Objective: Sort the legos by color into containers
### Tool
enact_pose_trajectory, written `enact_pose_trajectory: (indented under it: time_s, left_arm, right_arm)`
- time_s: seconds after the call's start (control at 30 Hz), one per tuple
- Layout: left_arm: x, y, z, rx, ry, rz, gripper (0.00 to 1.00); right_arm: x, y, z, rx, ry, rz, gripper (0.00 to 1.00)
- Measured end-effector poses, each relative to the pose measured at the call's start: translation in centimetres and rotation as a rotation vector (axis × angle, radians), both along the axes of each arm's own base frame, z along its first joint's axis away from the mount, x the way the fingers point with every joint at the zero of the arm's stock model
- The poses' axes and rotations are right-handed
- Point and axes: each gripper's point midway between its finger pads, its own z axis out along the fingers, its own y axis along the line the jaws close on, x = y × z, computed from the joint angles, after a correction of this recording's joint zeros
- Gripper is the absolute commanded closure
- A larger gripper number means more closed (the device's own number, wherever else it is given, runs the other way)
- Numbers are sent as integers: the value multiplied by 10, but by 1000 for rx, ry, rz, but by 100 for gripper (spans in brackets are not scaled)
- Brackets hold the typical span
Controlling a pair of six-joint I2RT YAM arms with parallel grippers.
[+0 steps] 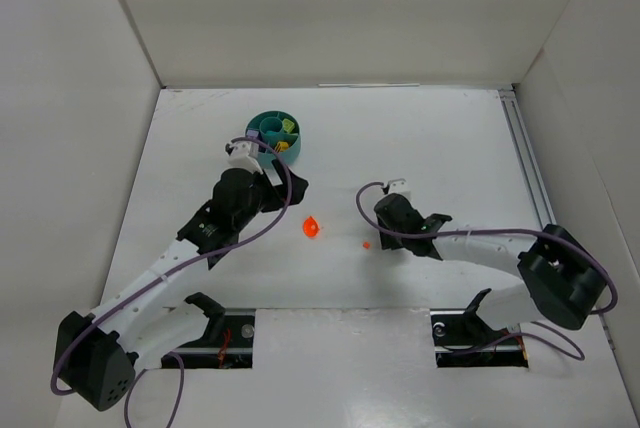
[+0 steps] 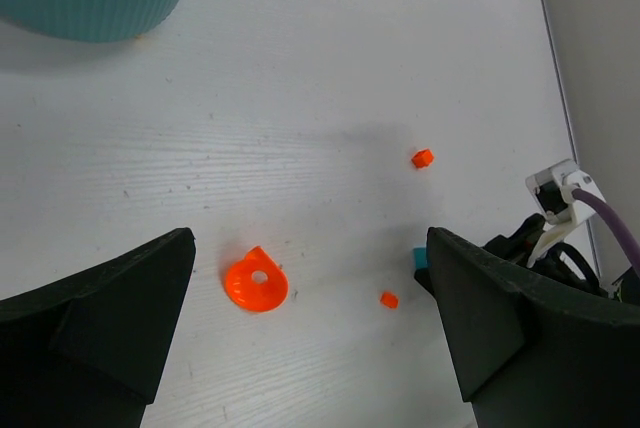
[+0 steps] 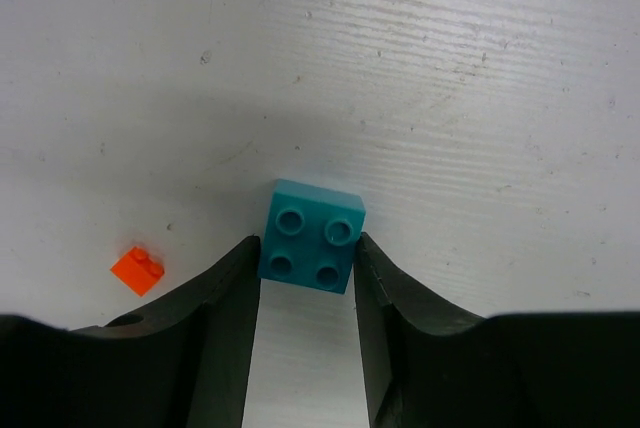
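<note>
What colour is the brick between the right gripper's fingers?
Teal; the brick shows best in the right wrist view.

Right gripper (image 3: 306, 248): I find the four-stud brick (image 3: 311, 236) between my jaws, touching both; small bit (image 3: 137, 270) just outside the left jaw | Left gripper (image 2: 310, 248): ringed piece (image 2: 256, 283) between my wide-set jaws; bowl (image 2: 90, 3) ahead, left of them.

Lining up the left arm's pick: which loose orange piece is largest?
The round orange piece with a centre hole; the upper orange block and lower orange block are far smaller.
</note>
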Motion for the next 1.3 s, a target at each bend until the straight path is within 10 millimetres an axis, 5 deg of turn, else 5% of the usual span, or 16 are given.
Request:
enact_pose_trajectory:
  time_s: [0.3,0.53,0.7,0.87,1.1,1.3]
  left_arm:
    - [-1,19,-20,32,78,114,0]
    - [8,55,-26,5,129,283,0]
    - [21,97,-17,-67,125,435,0]
    - [30,136,-16,-136,136,573,0]
    - [30,138,-20,-162,147,593,0]
    - [30,137,-23,-167,146,587,0]
  right_arm:
    - [21,9,15,-99,-70,138,77]
    - [91,90,106,-127,-344,447,78]
    - [131,150,150,-104,-494,680,79]
    - [170,205,177,-114,-618,885,79]
    - [220,270,208,-77,-783,1010,77]
    - [249,301,202,-39,-835,1044,75]
